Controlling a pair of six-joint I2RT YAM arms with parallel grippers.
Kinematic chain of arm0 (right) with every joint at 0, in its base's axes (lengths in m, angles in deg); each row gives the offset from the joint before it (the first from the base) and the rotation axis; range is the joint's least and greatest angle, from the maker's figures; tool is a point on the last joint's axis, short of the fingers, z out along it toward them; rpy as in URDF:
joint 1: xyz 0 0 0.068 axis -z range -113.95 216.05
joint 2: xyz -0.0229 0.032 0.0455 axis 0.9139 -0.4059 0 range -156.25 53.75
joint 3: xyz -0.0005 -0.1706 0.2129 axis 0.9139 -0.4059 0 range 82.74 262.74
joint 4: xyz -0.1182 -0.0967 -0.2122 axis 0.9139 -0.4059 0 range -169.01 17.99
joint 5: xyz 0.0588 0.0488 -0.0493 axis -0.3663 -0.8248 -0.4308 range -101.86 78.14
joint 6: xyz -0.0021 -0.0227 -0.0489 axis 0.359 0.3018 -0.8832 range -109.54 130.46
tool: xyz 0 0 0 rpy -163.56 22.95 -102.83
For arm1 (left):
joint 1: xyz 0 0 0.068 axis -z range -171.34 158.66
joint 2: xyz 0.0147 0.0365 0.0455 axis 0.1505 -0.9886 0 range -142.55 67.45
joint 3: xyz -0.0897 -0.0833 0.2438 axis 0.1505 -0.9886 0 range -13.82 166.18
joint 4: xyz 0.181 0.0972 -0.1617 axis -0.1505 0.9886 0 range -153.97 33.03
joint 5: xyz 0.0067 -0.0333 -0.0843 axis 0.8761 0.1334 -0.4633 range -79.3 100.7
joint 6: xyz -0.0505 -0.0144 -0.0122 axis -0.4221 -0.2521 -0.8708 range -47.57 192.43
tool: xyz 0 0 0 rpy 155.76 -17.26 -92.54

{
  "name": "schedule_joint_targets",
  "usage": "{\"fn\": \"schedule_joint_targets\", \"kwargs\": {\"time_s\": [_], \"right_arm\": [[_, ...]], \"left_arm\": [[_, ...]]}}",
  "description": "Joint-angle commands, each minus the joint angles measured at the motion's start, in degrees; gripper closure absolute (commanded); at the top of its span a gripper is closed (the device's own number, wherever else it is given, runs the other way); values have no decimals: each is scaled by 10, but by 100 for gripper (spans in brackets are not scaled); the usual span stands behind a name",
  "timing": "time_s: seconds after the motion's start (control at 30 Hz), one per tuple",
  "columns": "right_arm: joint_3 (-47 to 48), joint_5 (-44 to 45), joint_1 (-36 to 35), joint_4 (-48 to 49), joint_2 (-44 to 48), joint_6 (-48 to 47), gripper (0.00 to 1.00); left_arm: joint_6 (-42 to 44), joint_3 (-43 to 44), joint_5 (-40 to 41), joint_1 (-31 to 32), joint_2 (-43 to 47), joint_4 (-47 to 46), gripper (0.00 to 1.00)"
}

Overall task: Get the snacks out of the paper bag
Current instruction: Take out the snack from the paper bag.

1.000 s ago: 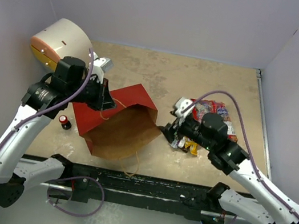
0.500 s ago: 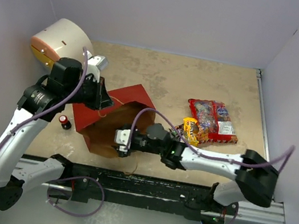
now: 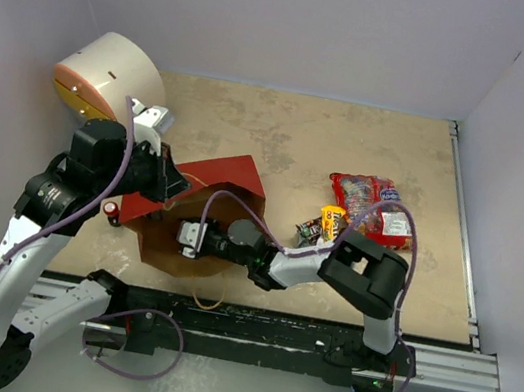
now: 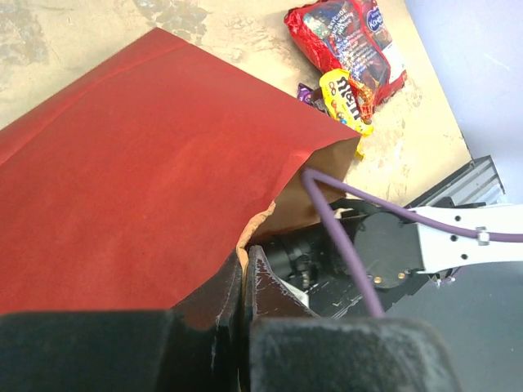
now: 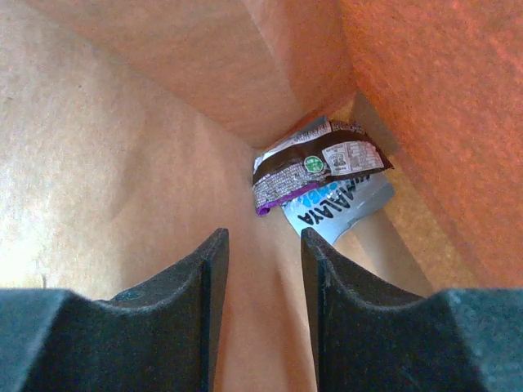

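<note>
Paper bag [image 3: 235,176] lies on its side on the table [image 3: 353,141], left of middle, mouth twd the front. Right gripper [image 5: 263,245] is inside it. Deep in the bag's corner: top wrapper [image 5: 315,163] on bottom wrapper [image 5: 339,206]. Left gripper [image 4: 245,273] is at the bag's rim, left side. Right of the bag: big snack bag [image 3: 367,202], w/ candy packet [image 3: 333,221] just front-left of it. Drum [image 3: 110,78] sits back-left, behind the bag. Little bottle [image 3: 112,209] is just left of the bag.

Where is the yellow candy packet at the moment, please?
In the top view the yellow candy packet lies right of the paper bag, beside the red-and-clear bag.
</note>
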Motion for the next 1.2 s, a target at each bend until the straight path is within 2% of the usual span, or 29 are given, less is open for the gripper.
{"fn": "schedule_joint_targets", "kwargs": {"time_s": [0.0, 0.23, 0.37, 0.5, 0.63, 0.77, 0.9, 1.03, 1.17], "right_arm": [[42, 23, -10, 111, -38, -10, 57], [137, 133, -18, 84, -101, -37, 53], [184, 131, -18, 58, -141, -31, 49], [218, 134, -19, 68, -176, 30, 45], [221, 139, -17, 65, -193, 82, 42], [206, 151, -15, 70, -194, 81, 39], [170, 135, -8, 75, -173, 22, 35], [128, 146, 3, 61, -142, -70, 29], [70, 125, 17, 27, -94, -131, 29]], "left_arm": [[4, -10, -15, 1, 1, -46, 100], [25, 9, -23, 1, -15, -41, 100], [29, 9, -30, 2, -19, -49, 100], [25, 11, -43, 2, -33, -67, 100], [20, 31, -64, 1, -60, -87, 100], [18, 50, -90, 1, -73, -104, 100], [24, 66, -123, 2, -85, -112, 100], [31, 63, -121, 2, -77, -105, 100], [28, 43, -114, 2, -61, -105, 100]]}}
